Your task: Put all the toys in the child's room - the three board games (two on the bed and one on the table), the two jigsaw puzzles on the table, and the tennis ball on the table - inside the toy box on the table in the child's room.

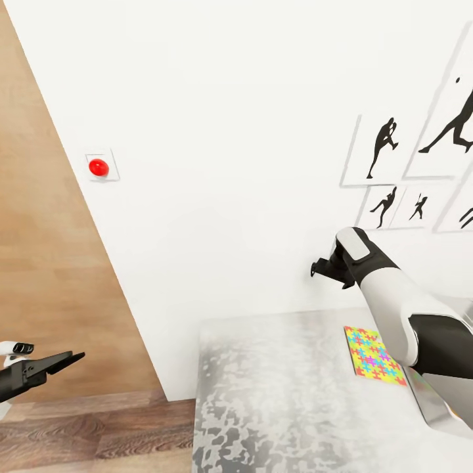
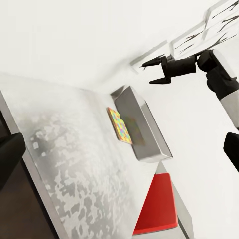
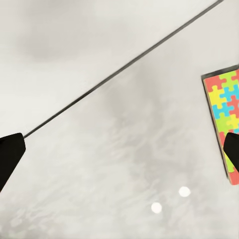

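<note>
Hovering high over the long pale grey-white speckled table (image 1: 276,394), the right gripper (image 1: 323,268) shows black fingers spread apart with nothing between them, while the left gripper (image 1: 56,363) hangs low beside the table over the wood-plank floor, and I cannot tell whether its fingers are parted. The flat square jigsaw puzzle of bright yellow, pink, blue and green pieces (image 1: 373,355) lies flat on the table just beside the light grey shallow toy box (image 2: 144,130). It looks thin, light and liable to flex, so an edge pinch at the side nearest the gripper seems best
</note>
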Controlling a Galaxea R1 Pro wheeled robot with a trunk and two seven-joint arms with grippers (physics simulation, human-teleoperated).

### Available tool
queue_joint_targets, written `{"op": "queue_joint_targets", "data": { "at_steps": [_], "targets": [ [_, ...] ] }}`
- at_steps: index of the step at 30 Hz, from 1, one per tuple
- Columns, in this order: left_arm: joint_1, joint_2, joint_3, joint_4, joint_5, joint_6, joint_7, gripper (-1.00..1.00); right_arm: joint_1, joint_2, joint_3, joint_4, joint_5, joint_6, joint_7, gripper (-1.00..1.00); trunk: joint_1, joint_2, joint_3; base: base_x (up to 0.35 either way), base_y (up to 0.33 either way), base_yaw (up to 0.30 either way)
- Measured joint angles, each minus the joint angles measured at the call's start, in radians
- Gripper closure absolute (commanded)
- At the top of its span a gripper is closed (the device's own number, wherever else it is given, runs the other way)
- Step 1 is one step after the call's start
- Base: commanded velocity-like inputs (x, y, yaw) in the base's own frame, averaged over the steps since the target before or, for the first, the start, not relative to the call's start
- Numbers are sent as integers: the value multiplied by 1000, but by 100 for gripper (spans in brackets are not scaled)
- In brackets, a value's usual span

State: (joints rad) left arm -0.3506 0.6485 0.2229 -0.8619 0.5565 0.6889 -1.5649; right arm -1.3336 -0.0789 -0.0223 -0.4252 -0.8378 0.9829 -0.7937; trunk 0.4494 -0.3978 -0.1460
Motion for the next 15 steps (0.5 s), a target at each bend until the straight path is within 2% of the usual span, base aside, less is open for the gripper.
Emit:
{"op": "queue_joint_targets", "data": {
  "at_steps": [15],
  "targets": [
    [0, 1, 0, 0, 0, 0, 0, -100, 0, -1, 0, 0, 0, 0, 0, -100, 0, 0, 0, 0, 0, 0]
  ]
}}
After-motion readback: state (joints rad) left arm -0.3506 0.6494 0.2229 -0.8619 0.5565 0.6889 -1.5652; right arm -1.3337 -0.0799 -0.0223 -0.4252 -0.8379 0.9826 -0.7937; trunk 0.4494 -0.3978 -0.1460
